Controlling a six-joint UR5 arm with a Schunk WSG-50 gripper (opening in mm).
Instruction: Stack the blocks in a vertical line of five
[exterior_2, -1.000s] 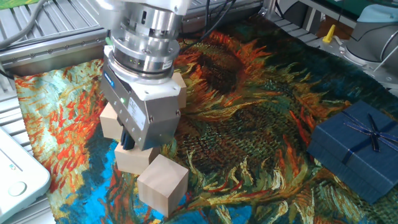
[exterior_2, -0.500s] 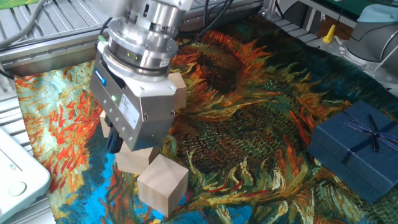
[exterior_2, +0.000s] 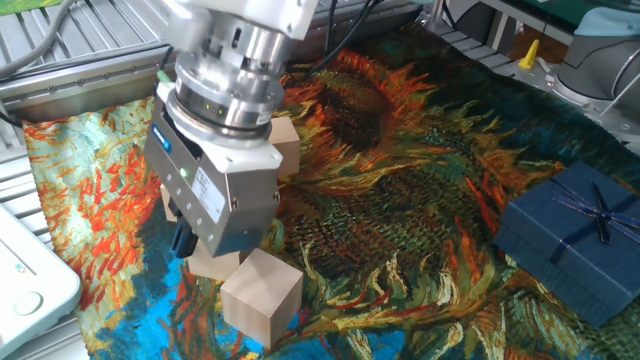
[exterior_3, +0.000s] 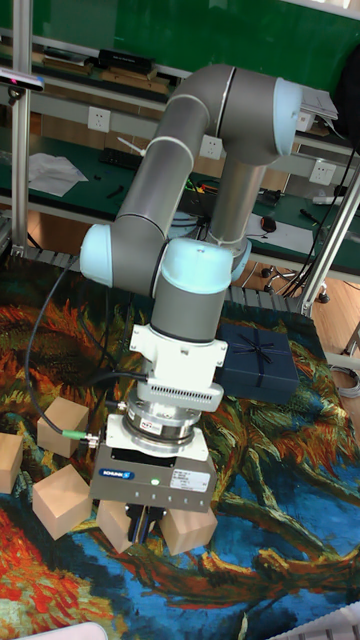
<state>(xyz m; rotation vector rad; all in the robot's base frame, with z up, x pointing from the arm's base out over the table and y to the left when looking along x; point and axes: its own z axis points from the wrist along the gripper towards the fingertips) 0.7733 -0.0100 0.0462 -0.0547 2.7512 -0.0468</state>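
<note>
The gripper (exterior_3: 143, 522) hovers above the blocks (exterior_3: 62, 498), its dark fingers (exterior_3: 133, 521) just over them; whether anything is clamped cannot be told. A blue nameplate on its body is seen, possibly "SCHUNK". The pale cubes lie scattered, unstacked, on the painted cloth (exterior_2: 420, 200) covering the table. A blue gift box (exterior_2: 570, 240) stands well apart.

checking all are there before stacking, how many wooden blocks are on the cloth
5 wooden blocks, none stacked, in the tall view: one at the left edge, one right of it, one nearer the front, two partly hidden under the gripper.
</note>
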